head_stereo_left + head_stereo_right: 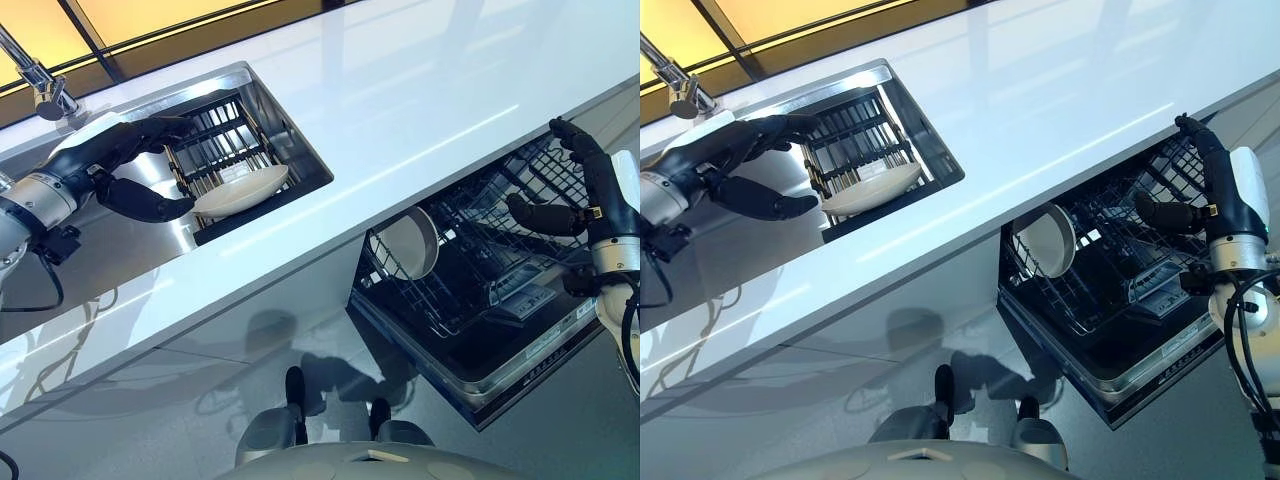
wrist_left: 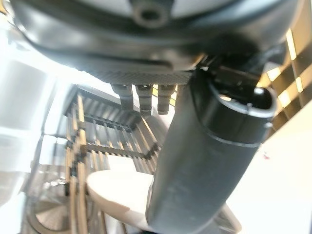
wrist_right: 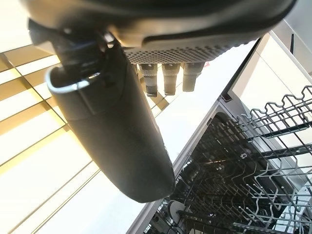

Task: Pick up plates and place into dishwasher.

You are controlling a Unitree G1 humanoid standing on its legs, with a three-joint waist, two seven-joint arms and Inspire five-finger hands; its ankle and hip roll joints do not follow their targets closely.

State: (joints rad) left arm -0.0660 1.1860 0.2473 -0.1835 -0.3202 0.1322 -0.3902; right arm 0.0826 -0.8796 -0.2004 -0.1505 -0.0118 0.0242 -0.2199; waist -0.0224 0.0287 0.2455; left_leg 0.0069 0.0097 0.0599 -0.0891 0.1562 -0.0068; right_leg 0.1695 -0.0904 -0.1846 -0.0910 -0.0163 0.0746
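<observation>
1. The right hand (image 1: 585,200) hangs spread and empty over the dishwasher rack (image 1: 500,250); one plate (image 1: 415,243) stands upright in the rack beside it.
2. The left hand (image 1: 130,165) is spread wide in the sink (image 1: 265,100), thumb beneath and fingers above another plate (image 1: 240,190) on the sink rack (image 1: 215,135), not yet closed on it.

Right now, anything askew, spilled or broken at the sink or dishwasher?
Nothing stands out. One plate lies in the sink rack; another plate stands on edge in the dishwasher rack. No spills or damage visible.
</observation>
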